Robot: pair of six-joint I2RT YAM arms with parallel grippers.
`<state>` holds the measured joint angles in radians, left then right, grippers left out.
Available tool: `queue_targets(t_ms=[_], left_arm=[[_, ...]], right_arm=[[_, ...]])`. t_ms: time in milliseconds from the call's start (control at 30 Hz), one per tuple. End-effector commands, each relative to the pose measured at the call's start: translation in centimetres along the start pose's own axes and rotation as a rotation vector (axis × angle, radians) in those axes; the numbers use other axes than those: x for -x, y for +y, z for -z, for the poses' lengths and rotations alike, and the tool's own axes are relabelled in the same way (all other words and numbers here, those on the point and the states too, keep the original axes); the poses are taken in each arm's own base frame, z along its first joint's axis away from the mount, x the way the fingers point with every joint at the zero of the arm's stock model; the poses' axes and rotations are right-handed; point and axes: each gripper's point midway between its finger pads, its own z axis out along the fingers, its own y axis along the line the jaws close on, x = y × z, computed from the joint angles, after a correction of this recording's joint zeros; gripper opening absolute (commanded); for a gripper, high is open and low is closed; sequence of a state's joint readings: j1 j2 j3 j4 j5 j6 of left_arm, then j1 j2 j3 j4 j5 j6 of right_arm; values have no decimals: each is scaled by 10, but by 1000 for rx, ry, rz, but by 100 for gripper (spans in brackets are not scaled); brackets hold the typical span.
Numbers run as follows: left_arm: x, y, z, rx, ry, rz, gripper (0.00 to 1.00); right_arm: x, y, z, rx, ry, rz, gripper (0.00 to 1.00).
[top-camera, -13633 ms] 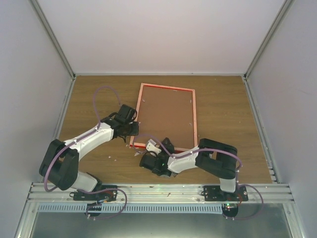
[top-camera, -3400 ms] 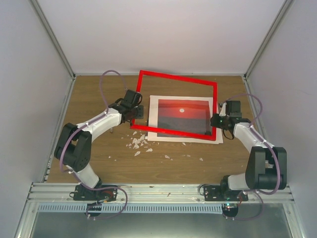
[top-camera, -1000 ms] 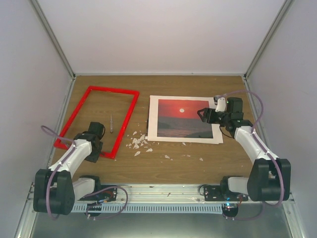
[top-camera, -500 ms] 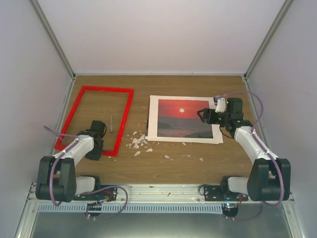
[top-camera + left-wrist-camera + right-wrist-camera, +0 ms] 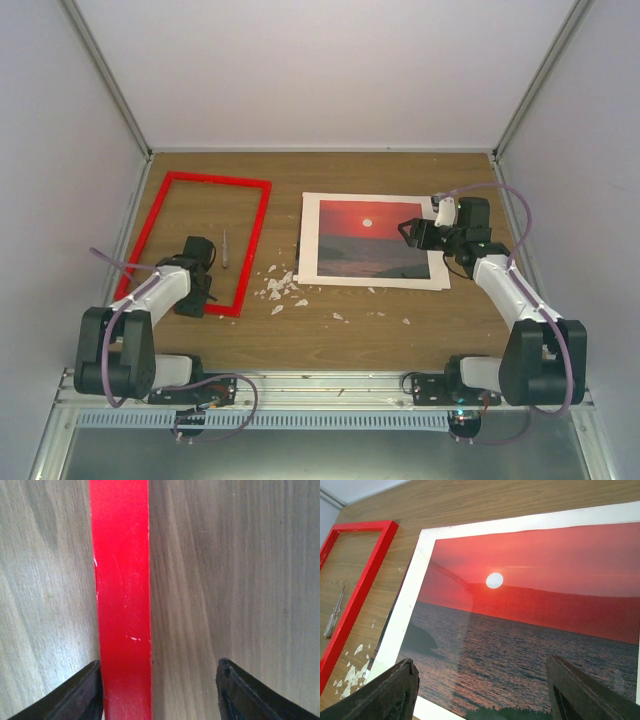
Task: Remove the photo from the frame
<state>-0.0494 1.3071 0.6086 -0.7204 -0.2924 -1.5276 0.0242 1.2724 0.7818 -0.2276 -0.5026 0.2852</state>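
Observation:
The photo [image 5: 370,238], a red sunset print inside a white mat border [image 5: 308,240], lies flat on the table right of centre. It fills the right wrist view [image 5: 530,620]. The frame [image 5: 215,181] lies flat and apart from it on the left, with bare wood showing through it. My left gripper [image 5: 198,298] is open over the frame's near rail [image 5: 122,605]. The rail runs between the fingers [image 5: 82,695], close to the left one. My right gripper [image 5: 410,232] is open and empty, high over the photo's right part, its fingers [image 5: 390,692] spread wide.
A small thin tool [image 5: 226,248] lies inside the frame opening and also shows in the right wrist view [image 5: 332,612]. White chips [image 5: 278,288] are scattered between frame and photo. Grey walls enclose the table on three sides.
The frame has swung round to lie straighter at the left of the table. My left gripper moved with its near rail. The right arm has risen, and the photo is no longer inside the frame.

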Motion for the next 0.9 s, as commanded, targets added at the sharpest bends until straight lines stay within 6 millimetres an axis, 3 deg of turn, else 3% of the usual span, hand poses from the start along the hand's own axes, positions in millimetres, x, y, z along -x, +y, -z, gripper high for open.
queue_targets(t_ms=[0,167,333,533,767,867], left_arm=[[6,-17,14,-72,-2,-30,65],[7,-32,32,-183,8,-157,79],[-6,-55,52,-332,62,-373,92],[-37,-78,75,-537,158,-626,96],[-86,-102,132,-929,228,-888,99],[-100,-106,145,-1028,242,-947,99]], right_arm=[[-6,4,-3,2,17,10,71],[-14,21,-15,2,70,71,72],[-31,45,-30,4,129,168,77],[-55,74,-52,-20,195,302,84],[-83,108,-88,-93,243,467,92],[-92,127,-104,-103,253,524,96]])
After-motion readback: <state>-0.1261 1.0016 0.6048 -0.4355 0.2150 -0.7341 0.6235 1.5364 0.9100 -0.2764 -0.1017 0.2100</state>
